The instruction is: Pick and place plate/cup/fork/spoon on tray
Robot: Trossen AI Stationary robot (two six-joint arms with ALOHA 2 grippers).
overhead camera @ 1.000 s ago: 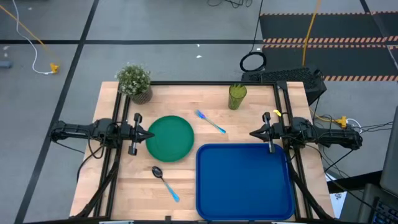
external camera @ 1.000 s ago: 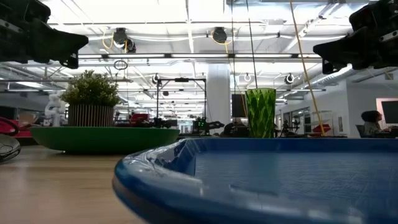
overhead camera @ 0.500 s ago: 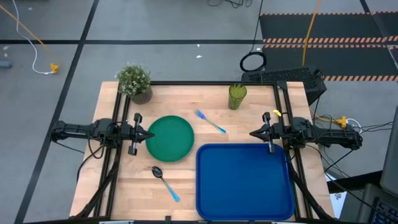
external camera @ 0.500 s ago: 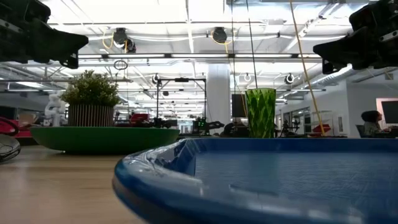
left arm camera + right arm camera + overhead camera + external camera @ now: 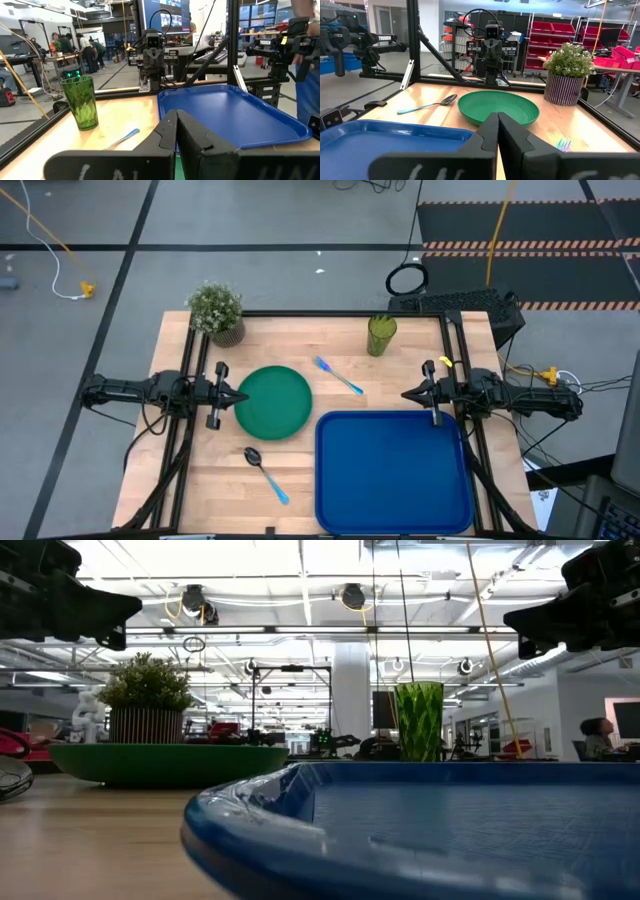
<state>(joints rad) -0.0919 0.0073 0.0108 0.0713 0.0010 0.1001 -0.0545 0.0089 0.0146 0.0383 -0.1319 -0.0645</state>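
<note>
The dark-green plate [image 5: 273, 402] lies flat on the table left of centre. The light-blue fork [image 5: 339, 376] lies on the table beyond the tray. The spoon [image 5: 265, 473], dark bowl and light-blue handle, lies near the front edge. The yellow-green cup [image 5: 381, 335] stands upright at the back. The bright-blue tray [image 5: 392, 472] lies at the front right. My left gripper [image 5: 240, 398] is shut and empty, in the air just left of the plate. My right gripper [image 5: 408, 394] is shut and empty, above the tray's far edge.
A potted green plant [image 5: 217, 311] stands at the table's back left corner. Black frame rails [image 5: 190, 360] run along the table's left, right and far sides. Bare wood shows between the plate, the cup and the tray.
</note>
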